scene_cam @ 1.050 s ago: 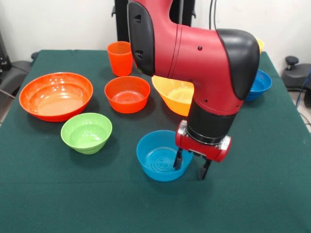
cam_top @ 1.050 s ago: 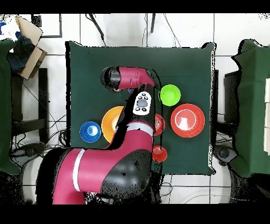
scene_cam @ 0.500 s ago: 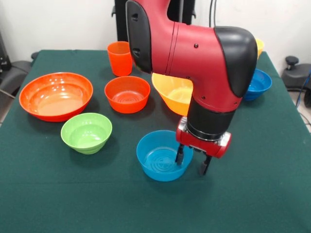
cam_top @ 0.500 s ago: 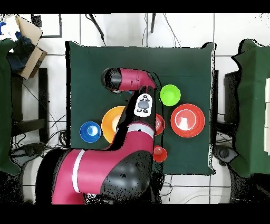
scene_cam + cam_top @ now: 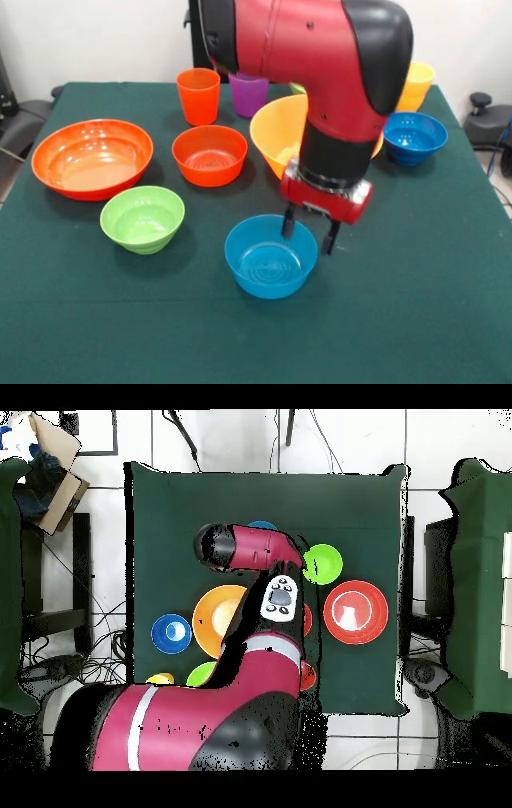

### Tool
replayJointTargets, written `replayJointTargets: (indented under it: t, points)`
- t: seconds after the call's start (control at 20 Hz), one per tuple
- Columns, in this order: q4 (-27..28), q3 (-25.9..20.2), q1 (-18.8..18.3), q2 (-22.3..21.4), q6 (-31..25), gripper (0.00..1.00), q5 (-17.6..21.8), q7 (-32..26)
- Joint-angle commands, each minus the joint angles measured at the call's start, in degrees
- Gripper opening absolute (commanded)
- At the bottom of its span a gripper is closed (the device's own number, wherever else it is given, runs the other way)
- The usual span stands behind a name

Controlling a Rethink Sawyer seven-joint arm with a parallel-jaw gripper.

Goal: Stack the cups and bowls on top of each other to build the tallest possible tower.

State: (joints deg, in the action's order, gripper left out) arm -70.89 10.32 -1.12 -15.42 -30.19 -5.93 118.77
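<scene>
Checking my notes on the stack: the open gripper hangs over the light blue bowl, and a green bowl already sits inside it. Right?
Not quite. The front view shows the light blue bowl empty; the green bowl stands apart on the table. The gripper does hang open over the blue bowl's rim.

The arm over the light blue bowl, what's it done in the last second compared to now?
The gripper has risen and drawn back from the light blue bowl's rim toward the yellow-orange bowl, open and holding nothing. That uncovered the purple cup and yellow cup. The bowls and cups stayed put.
</scene>
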Motion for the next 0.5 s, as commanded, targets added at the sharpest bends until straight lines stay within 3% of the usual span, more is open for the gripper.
replayJointTargets:
  t: [0.05,0.2,0.5]
  points:
    - [-13.19,-7.23,-2.95,-9.88,-0.57,1.0,0.79,0.58]
    - [-8.03,-10.83,-4.72,-1.99,4.9,1.0,1.5,-0.68]
    - [-6.33,-10.75,-4.29,0.11,6.0,1.0,2.73,-0.14]
